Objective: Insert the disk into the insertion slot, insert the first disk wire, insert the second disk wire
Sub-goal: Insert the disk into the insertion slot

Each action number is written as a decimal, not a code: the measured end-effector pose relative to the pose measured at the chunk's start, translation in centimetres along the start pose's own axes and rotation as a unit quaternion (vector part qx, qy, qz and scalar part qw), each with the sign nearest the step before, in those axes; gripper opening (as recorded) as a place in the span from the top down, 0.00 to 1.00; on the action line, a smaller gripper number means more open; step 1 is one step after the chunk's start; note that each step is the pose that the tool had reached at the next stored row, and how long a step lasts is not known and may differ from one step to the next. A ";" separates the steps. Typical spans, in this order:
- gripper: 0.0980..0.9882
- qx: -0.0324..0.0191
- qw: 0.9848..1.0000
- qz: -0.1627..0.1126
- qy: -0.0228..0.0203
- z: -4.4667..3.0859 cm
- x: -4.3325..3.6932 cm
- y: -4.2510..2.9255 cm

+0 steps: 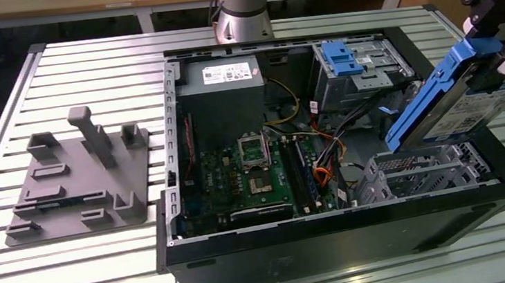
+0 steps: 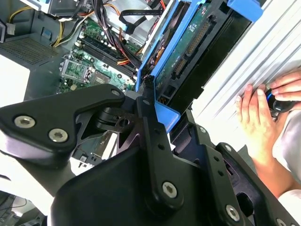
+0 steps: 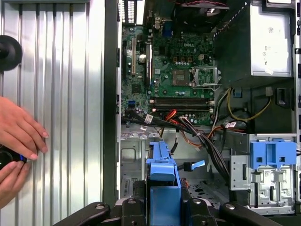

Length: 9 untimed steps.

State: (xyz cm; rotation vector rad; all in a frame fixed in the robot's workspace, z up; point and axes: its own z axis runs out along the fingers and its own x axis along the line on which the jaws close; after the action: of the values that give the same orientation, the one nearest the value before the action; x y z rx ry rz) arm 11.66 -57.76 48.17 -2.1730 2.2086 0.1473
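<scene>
Currently tool grips one disk, tilted above one insertion slot.

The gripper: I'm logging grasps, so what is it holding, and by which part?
The gripper holds the disk by the upper end of its blue carrier frame, tilted above the insertion slot.

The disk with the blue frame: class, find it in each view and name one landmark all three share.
Exterior view: the disk hangs tilted at the exterior view's right, above the insertion slot.
Second wrist view: its circuit-board side faces the camera, beside the motherboard.
First wrist view: edge-on, its blue frame toward the camera.
Shared landmark: the motherboard, with its square processor socket.
</scene>
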 end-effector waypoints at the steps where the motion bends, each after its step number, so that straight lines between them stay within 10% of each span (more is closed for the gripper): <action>1: 0.70 0.000 1.000 0.000 0.000 0.05 0.00 0.00; 9: 0.70 0.000 1.000 0.000 0.000 0.49 0.05 -0.02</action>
State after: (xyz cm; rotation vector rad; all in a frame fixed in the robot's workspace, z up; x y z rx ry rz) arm 11.66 -57.76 47.68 -2.1730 2.2087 0.1473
